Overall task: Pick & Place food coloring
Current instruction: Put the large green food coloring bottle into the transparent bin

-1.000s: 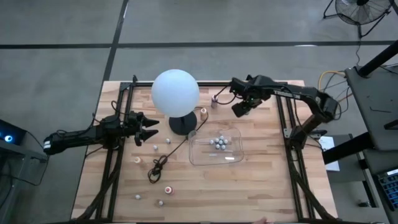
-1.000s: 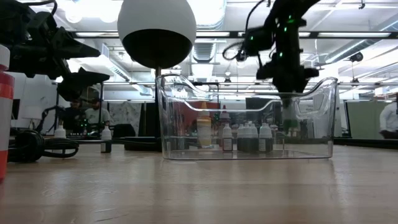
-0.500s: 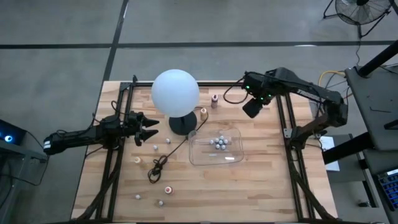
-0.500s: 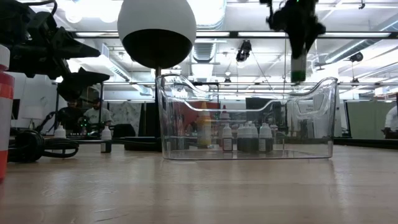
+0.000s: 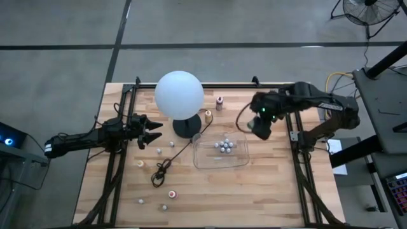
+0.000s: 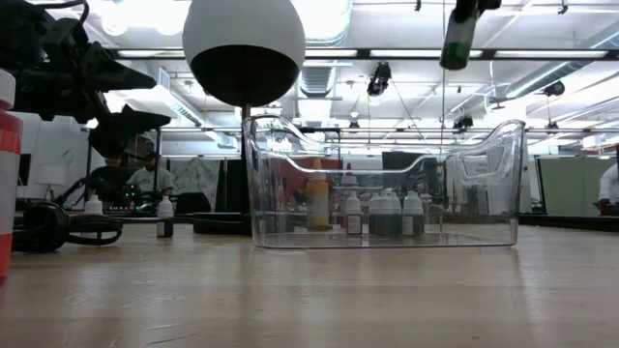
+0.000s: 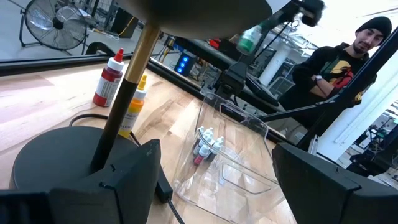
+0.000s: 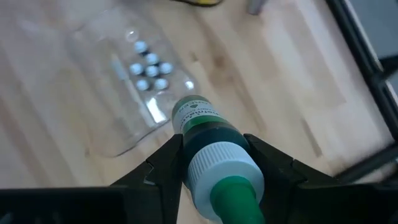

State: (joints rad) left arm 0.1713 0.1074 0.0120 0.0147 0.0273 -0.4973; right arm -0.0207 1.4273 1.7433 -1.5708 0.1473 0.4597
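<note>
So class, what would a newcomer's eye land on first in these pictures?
Probably the big white globe lamp standing at the table's far middle. Next, the right end effector, raised over the clear tray's right end and shut on a green food coloring bottle; several small bottles already cluster inside the tray.

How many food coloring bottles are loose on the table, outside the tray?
8. Red bottle and yellow bottle beside the lamp; three bottles near the cable; three more at the edge opposite the lamp. The globe may hide others. Right pincer holds a green bottle.
</note>
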